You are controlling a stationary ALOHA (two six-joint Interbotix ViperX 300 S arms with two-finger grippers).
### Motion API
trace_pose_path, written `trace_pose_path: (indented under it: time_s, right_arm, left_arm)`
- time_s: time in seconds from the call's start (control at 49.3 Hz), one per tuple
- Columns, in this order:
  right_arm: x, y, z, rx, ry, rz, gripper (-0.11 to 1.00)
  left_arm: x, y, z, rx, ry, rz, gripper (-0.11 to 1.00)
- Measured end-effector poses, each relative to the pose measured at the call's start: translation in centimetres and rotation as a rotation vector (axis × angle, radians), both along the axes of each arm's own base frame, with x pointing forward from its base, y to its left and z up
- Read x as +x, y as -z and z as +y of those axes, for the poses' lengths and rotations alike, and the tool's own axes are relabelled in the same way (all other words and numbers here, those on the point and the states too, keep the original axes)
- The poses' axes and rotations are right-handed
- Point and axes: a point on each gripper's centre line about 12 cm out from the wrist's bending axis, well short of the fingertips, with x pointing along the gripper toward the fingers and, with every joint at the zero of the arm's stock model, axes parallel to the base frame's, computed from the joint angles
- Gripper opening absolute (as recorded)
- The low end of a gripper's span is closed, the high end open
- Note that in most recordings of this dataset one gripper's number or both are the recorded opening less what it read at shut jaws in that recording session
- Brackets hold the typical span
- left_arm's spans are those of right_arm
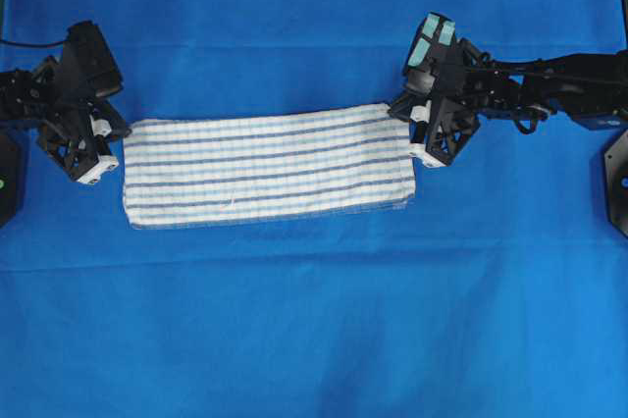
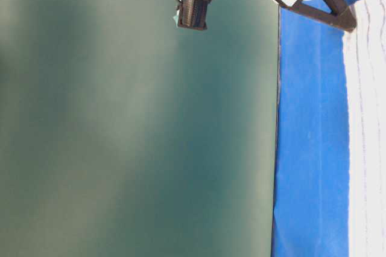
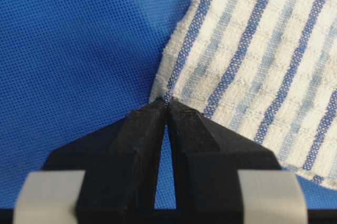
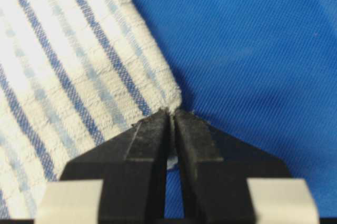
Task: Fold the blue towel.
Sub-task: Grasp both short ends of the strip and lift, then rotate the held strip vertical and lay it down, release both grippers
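The blue towel (image 1: 267,165), white with dark-blue stripes, lies flat as a long folded strip across the middle of the cloth-covered table. My left gripper (image 1: 125,130) is at its far left corner. In the left wrist view the left gripper (image 3: 167,102) is shut, its tips pinching the corner of the towel (image 3: 253,50). My right gripper (image 1: 397,109) is at the far right corner. The right wrist view shows the right gripper (image 4: 172,111) shut on the corner of the towel (image 4: 63,66), with a bit of white cloth between the jaws.
A plain blue tablecloth (image 1: 314,320) covers the whole table under the towel. In the table-level view the tablecloth (image 2: 310,148) ends at an edge, with a dark green backdrop (image 2: 132,136) beyond. Black arm bases (image 1: 616,178) stand at both sides.
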Motion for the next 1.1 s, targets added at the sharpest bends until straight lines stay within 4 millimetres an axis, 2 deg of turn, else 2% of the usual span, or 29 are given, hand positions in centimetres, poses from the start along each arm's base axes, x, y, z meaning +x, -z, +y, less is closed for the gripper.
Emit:
trace_pose_path:
  time_s: [0.162,0.284,0.548,0.792,0.934,1.096]
  right_arm:
    - [0.0,-0.6,0.0,-0.002,0.004,-0.017,0.05]
    - [-0.1,-1.5,0.0,-0.002,0.011,-0.035,0.05]
    - [-0.6,-5.5,0.2,-0.017,0.016,-0.09,0.05]
    - [-1.3,-10.3,0.8,-0.04,0.004,-0.163,0.05]
    - [-1.5,-11.8,1.7,-0.043,-0.017,-0.189,0.05]
    - [-1.5,-12.5,2.3,-0.048,-0.04,-0.21,0.05]
  left_arm:
    - [0.1,-0.2,0.0,0.003,0.001,-0.007,0.01]
    - [0.4,-1.3,0.1,0.011,0.001,-0.035,0.01]
    - [1.1,-6.9,-0.2,0.054,0.025,-0.183,0.01]
    - [-0.4,-11.4,-1.7,0.084,0.06,-0.353,0.01]
    - [-1.1,-13.1,-2.8,0.07,0.083,-0.439,0.01]
    - [-1.2,-13.3,-3.4,0.053,0.101,-0.452,0.01]
